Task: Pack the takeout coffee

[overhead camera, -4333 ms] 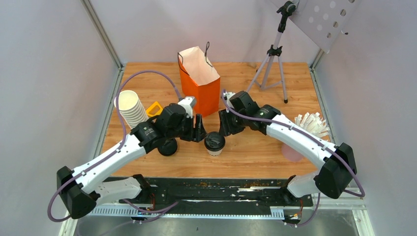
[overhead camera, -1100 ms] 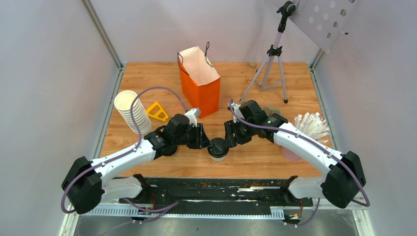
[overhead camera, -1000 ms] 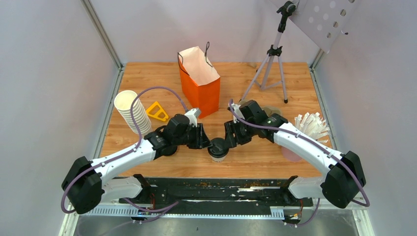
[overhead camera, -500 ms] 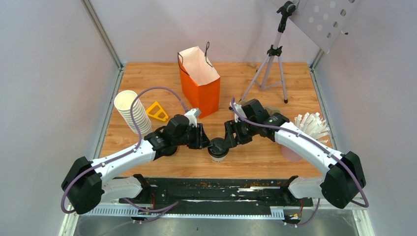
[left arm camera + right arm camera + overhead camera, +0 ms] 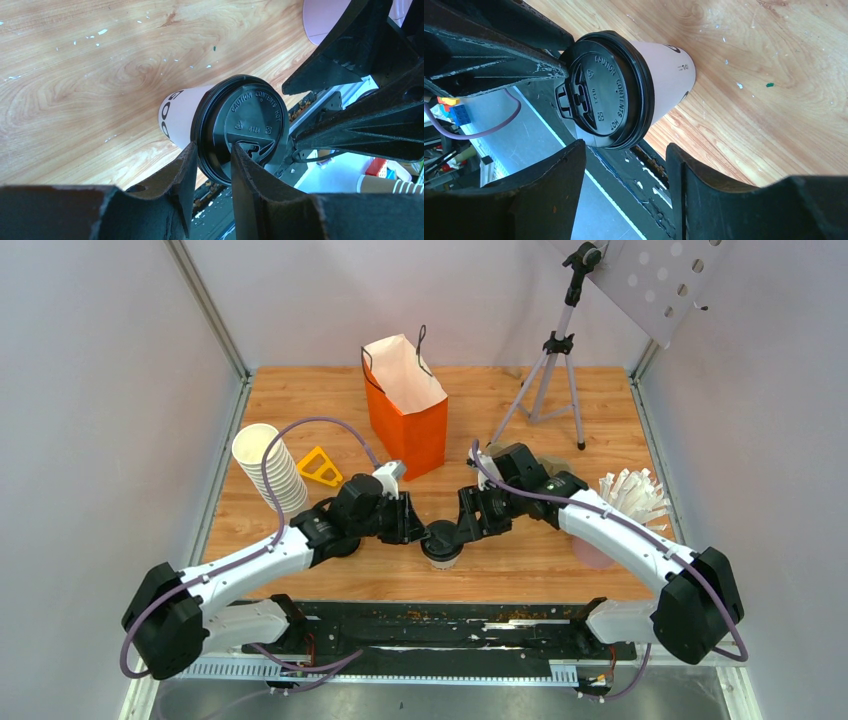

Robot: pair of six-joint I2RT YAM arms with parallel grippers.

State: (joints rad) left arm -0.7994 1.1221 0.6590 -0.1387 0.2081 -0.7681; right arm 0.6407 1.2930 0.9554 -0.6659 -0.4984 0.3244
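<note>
One takeout coffee [image 5: 441, 543], a small white paper cup with a black lid, stands near the table's front edge between both arms. My left gripper [image 5: 413, 526] is part open at the lid's rim. In the left wrist view one finger [image 5: 186, 167] lies outside the rim and the other presses on the lid top of the takeout coffee [image 5: 240, 125]. My right gripper [image 5: 468, 524] stands open just right of the cup. In the right wrist view the takeout coffee [image 5: 624, 85] lies just beyond the right gripper [image 5: 624, 157], with nothing between the jaws.
An open orange paper bag [image 5: 405, 405] stands behind the cup at mid-table. A leaning stack of lidless white cups [image 5: 268, 466] and a yellow triangular piece [image 5: 320, 467] lie at the left. A tripod [image 5: 555, 370], white sachets [image 5: 632, 495] and a pink object [image 5: 595, 552] are at the right.
Since the earliest frame both grippers have come down and in on the cup, and the left has partly closed at the lid's rim. Over the last second almost nothing has moved.
</note>
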